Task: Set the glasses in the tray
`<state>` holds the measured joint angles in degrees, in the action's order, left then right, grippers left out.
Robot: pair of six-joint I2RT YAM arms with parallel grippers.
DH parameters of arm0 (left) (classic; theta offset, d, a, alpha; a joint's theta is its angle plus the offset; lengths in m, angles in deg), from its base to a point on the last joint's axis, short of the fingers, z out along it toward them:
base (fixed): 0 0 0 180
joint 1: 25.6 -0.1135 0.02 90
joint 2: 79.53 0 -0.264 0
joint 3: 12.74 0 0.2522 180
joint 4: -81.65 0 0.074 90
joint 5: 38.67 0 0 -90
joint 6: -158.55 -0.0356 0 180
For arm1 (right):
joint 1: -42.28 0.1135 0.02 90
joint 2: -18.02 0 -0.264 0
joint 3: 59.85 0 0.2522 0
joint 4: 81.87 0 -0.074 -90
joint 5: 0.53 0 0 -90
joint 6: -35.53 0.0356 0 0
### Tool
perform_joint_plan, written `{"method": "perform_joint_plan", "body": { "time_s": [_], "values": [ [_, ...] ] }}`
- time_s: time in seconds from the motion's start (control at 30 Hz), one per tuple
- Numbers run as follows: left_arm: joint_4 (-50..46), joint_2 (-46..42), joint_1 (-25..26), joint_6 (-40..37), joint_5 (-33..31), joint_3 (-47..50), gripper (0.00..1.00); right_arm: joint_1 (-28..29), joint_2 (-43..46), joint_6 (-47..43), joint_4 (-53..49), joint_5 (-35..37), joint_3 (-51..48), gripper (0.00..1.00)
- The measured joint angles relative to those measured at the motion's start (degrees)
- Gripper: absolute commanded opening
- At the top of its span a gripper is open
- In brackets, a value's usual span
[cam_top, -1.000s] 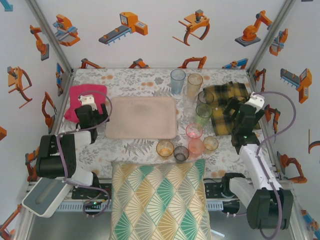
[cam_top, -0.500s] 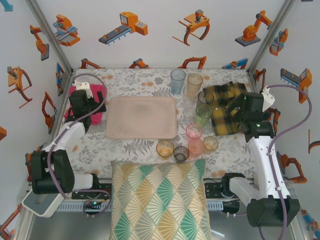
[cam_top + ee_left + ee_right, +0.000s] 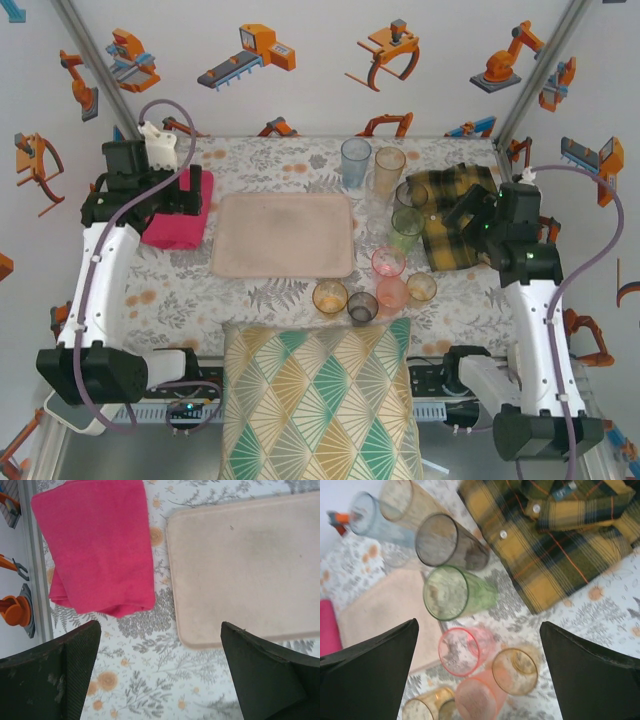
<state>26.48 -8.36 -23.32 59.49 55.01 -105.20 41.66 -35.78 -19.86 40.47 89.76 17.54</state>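
My right gripper [image 3: 478, 630] hung empty with its fingers spread wide above the plaid shirt, the green tumbler [image 3: 447, 592] just beyond. The left gripper [image 3: 160, 627], equally spread, hovered by a corner of the tray [image 3: 240, 570]. The glasses [image 3: 388, 265] stood crowded to the right of the bare tray. I judged one finger should drop inside a rim, clear of the neighbours. Around them lay a floral tablecloth [image 3: 270, 295], a plaid shirt [image 3: 560, 540], a pink cloth [image 3: 95, 545] and robot-print walls [image 3: 300, 90].
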Motion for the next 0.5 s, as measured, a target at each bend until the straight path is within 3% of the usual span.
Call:
{"method": "perform_joint_plan", "body": {
  "time_s": [0.2, 0.5],
  "values": [
    [-11.41, -1.05, 0.00, -2.69, 4.68, -7.69, 0.97, 2.29, -2.62, -1.44, -10.21, -2.45, 4.59, 0.85],
    [-19.65, -2.82, 0.46, -3.54, 9.88, -8.28, 0.97, 24.20, -7.61, 0.61, -23.43, 5.53, 16.55, 0.78]
  ]
}}
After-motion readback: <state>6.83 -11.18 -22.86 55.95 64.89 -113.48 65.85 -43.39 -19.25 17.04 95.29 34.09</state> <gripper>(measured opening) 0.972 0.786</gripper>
